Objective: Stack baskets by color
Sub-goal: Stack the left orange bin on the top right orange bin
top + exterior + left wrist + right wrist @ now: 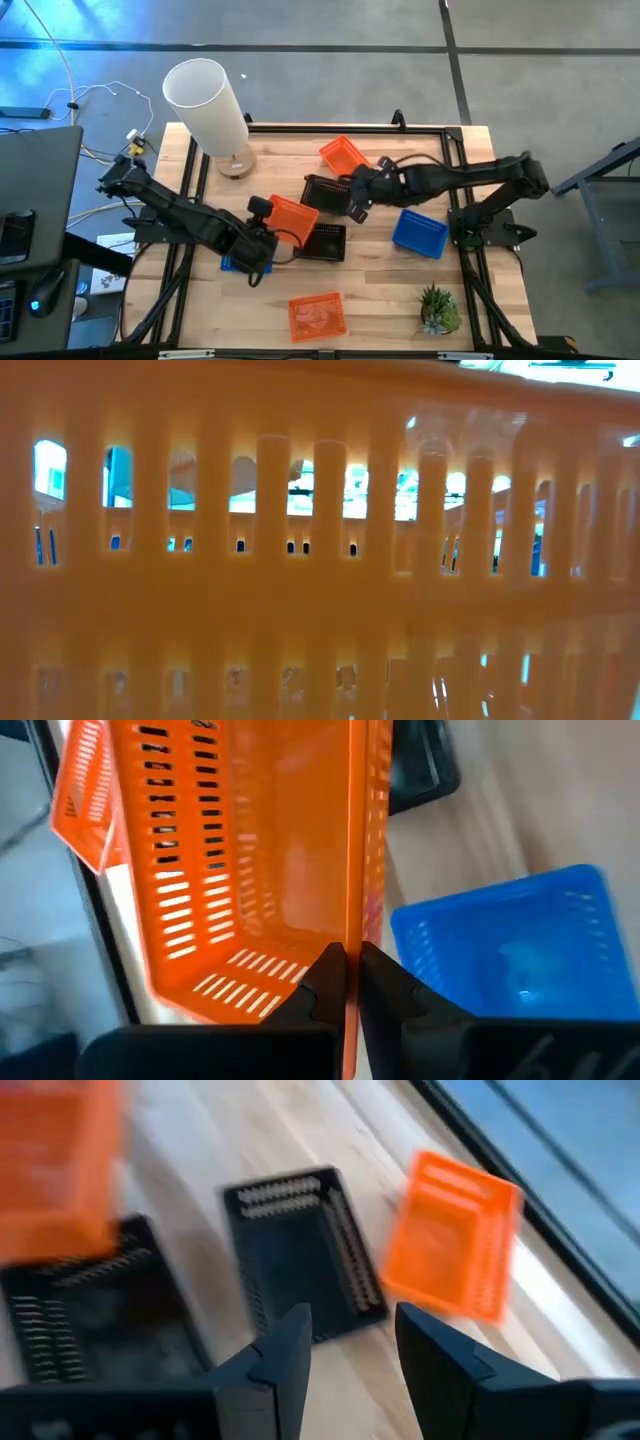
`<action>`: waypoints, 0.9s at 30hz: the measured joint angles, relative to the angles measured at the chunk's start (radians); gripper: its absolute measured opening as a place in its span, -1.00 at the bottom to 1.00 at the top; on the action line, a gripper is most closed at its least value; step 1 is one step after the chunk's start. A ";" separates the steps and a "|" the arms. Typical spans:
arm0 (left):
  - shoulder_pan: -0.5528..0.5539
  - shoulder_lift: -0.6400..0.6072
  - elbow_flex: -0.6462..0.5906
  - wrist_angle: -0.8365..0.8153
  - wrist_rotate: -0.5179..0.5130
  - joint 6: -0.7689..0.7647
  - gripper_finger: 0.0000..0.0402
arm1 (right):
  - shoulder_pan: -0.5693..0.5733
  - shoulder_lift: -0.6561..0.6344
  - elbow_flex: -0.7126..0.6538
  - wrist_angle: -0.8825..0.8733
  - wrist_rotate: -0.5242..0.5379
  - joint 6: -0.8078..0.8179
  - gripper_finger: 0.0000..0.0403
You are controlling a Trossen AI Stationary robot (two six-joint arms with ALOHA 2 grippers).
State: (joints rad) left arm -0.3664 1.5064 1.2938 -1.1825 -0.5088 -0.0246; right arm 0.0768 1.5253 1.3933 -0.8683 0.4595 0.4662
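An orange basket (317,316) is sitting at the near edge of the worktop (380,290), filling the low view, with a plant (438,308) to its right. Farther in, the left gripper (348,982) is holding its jaws clamped on the wall of a second orange basket (293,216), lifting it over a black basket (322,242) beside a blue basket (520,955). The right gripper (352,1342) is hovering with jaws apart, gripping nothing, over another black basket (305,1250). Right of it another blue basket (420,232) is lying. A third orange basket (343,155) is resting near the far edge, right of a white cylinder (207,101).
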 joint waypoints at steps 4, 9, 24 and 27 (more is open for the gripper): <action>0.000 0.058 0.000 0.003 -0.036 0.082 -1.00 | -0.035 -0.008 0.000 0.122 -0.104 -0.078 -0.33; 0.002 0.098 0.000 0.016 -0.090 0.166 -1.00 | -0.076 -0.003 0.000 0.243 -0.248 -0.161 -0.33; 0.048 0.096 0.000 0.023 -0.115 0.238 -1.00 | -0.105 -0.003 0.000 0.581 -0.312 -0.206 -0.04; 0.053 0.096 0.000 0.023 -0.112 0.238 -1.00 | -0.105 0.000 0.000 0.588 -0.312 -0.204 0.05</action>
State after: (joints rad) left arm -0.3139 1.6028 1.2938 -1.1591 -0.6205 0.2138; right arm -0.0280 1.5251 1.3937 -0.2798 0.1474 0.2618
